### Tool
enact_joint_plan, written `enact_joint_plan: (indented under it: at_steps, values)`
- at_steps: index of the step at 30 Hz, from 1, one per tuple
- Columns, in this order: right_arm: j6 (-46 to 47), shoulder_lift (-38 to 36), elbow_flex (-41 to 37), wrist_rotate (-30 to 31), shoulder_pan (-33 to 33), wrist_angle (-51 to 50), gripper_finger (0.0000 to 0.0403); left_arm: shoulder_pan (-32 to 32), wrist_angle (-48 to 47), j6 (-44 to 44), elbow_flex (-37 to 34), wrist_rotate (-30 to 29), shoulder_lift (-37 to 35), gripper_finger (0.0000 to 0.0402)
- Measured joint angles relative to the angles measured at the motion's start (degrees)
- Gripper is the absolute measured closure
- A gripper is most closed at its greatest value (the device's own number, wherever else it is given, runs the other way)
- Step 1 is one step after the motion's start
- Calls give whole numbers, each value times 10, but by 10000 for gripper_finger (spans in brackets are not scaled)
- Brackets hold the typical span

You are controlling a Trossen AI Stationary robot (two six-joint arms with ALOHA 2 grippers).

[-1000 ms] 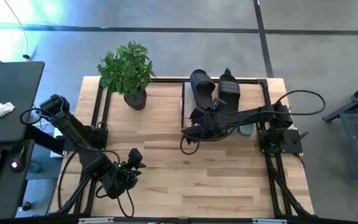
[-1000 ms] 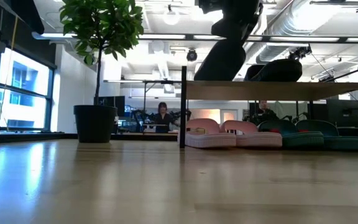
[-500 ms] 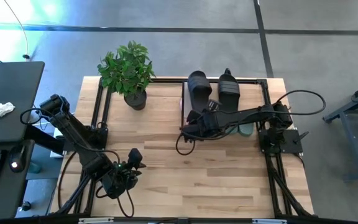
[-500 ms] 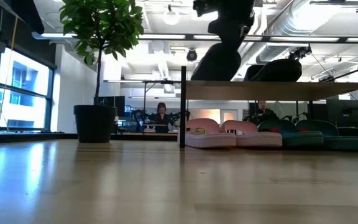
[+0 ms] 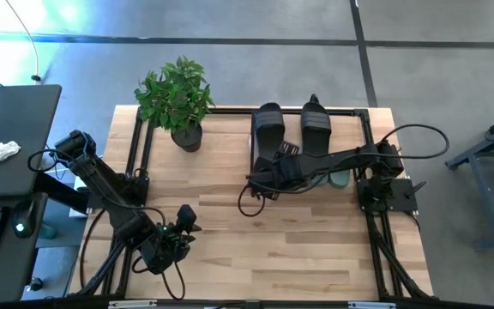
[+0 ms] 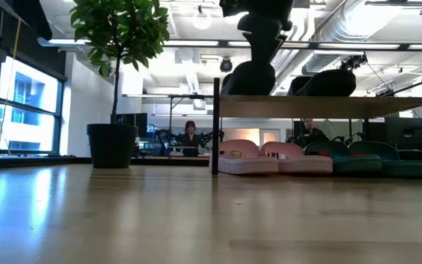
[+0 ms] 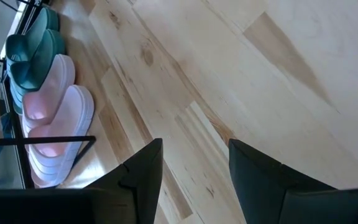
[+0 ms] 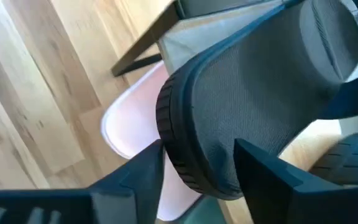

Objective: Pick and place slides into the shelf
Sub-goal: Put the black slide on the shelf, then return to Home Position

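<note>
Two black slides (image 5: 268,124) (image 5: 316,120) lie side by side on the shelf's light-wood top (image 5: 352,129), soles down. Under the plank two pale pink slides (image 6: 247,158) and two dark green slides (image 6: 372,160) rest on the table. My right gripper (image 8: 197,180) is open at the shelf's near left corner (image 5: 264,167). Its fingers stand on either side of the left black slide's heel end (image 8: 210,137). My left gripper (image 5: 185,225) hangs open over bare table near the front left, with nothing between its fingers (image 7: 194,168). My right gripper comes slanting down from the table's right side, one finger (image 8: 142,171) on each side of the left black slide's heel end (image 8: 179,155). I cannot tell whether the fingers touch it. The slide lies flat on the shelf top.
A potted plant (image 5: 177,103) stands at the table's far left, beside the shelf. A black metal frame (image 5: 140,146) runs along the table's edges. Bare wood (image 5: 298,240) stretches across the near half of the table.
The left black slide has come down from a slant to lie flat on the shelf top, and has turned straight beside the other one. My right gripper has turned at the wrist above the slide's heel end and now stands open around it.
</note>
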Motion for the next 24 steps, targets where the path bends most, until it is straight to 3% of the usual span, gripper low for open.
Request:
enact_joint_plan:
  at_steps: [7,17,24]
  values:
    - [-33,0,0,-14,2,31,194,0,0,0,0,0,0,236]
    - [-44,0,21,-28,26,21,190,0,0,-2,0,0,0,236]
    - [-25,0,103,-24,69,-110,190,0,0,-2,0,0,0,236]
